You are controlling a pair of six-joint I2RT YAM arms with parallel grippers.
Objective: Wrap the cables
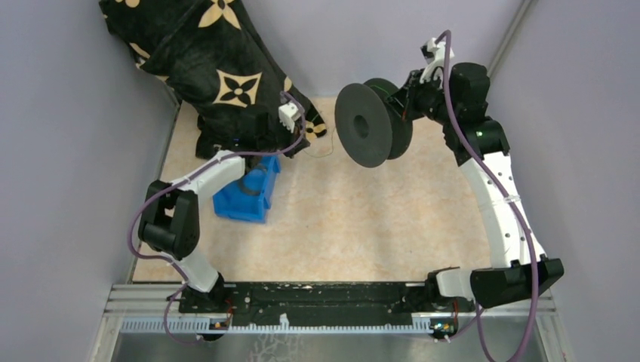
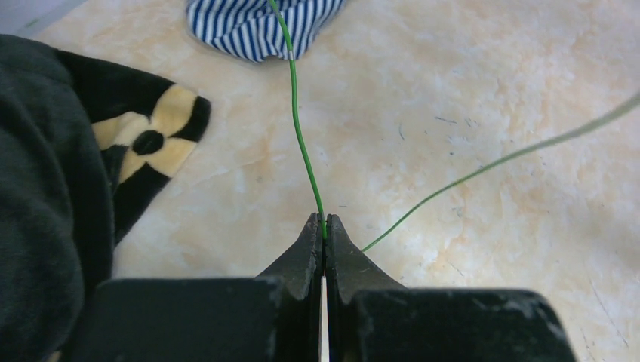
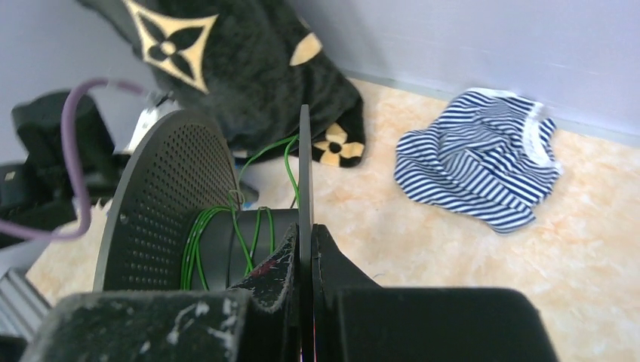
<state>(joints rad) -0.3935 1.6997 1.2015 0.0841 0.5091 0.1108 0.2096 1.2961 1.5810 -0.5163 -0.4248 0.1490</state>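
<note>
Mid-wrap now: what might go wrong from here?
1. The left hand pinches the wire only at its tips; it may slip out.
2. The right hand holds the spool by one thin flange; it may twist.
3. The wire hangs slack in the air and might snag.

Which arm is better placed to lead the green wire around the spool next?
Left: the left hand pinches the green wire, while the right hand is clamped on a flange of the black spool.
</note>
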